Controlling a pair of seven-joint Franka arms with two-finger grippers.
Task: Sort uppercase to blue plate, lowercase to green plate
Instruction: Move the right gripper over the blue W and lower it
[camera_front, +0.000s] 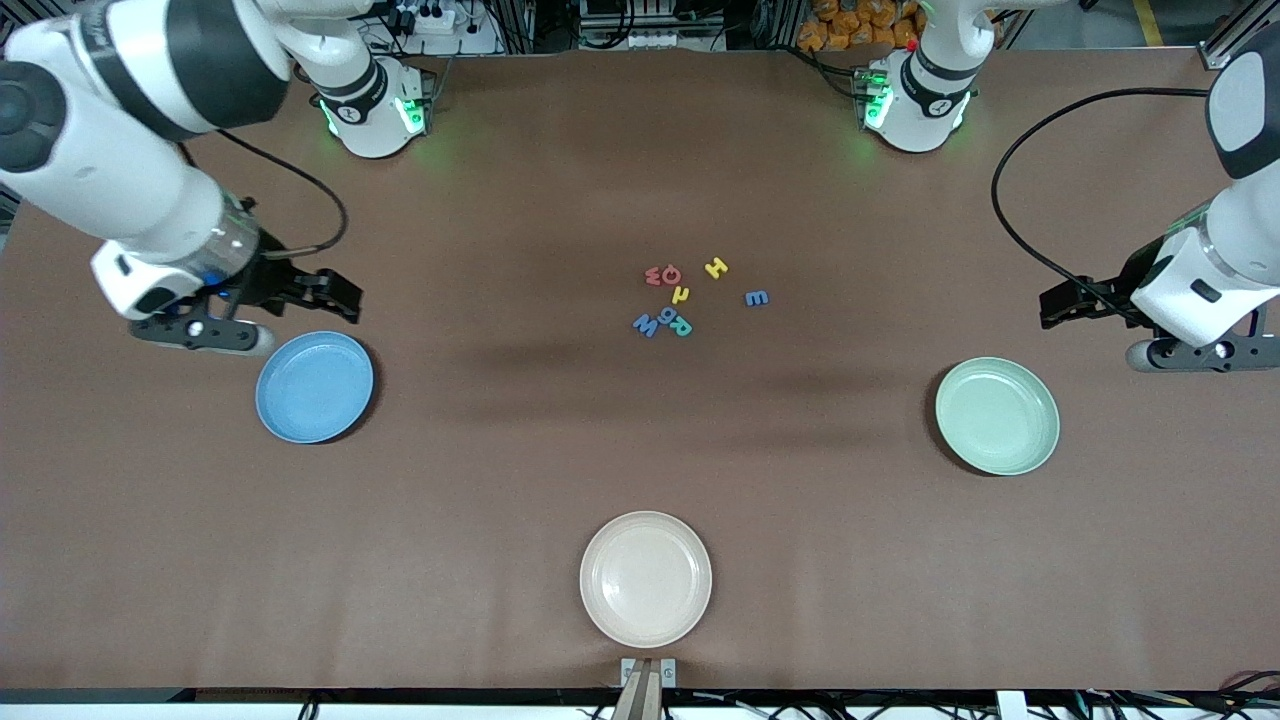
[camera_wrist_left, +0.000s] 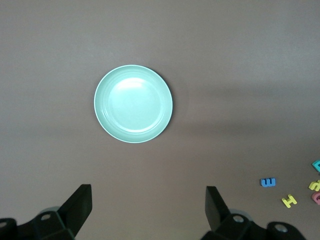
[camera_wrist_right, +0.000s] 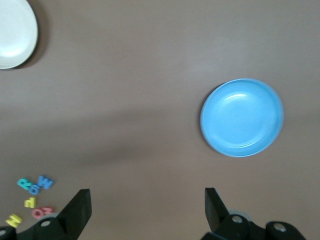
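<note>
Front view. Nearest the camera, a cream plate (camera_front: 645, 578) lies on the brown desk (camera_front: 640, 460); all positions below are given relative to it. 8 foam letters lie in a loose cluster farther from the camera than the cream plate, about mid-desk: red O (camera_front: 671, 275) touching red w (camera_front: 654, 275), yellow H (camera_front: 716, 267), a small yellow letter (camera_front: 681, 295), blue W (camera_front: 645, 323), a small blue letter (camera_front: 666, 317), teal R (camera_front: 682, 326), and a blue letter (camera_front: 757, 298) lying apart toward the left arm's end. Blue plate (camera_front: 314, 387) lies farther from the camera than the cream plate, toward the right arm's end; green plate (camera_front: 997, 415) likewise, toward the left arm's end. All 3 plates hold nothing. Right gripper (camera_front: 335, 292) hangs over the desk just beside the blue plate, jaws spread and holding nothing. Left gripper (camera_front: 1060, 303) hangs over the desk near the green plate, jaws spread and holding nothing.

Left wrist view. Both fingers (camera_wrist_left: 77, 204) frame bare desk; the green plate (camera_wrist_left: 133, 104) lies in full view, and the letters (camera_wrist_left: 289, 200) show at the edge.

Right wrist view. Blue plate (camera_wrist_right: 242, 117), part of the cream plate (camera_wrist_right: 15, 32) and the letter cluster (camera_wrist_right: 33, 197) are visible.
</note>
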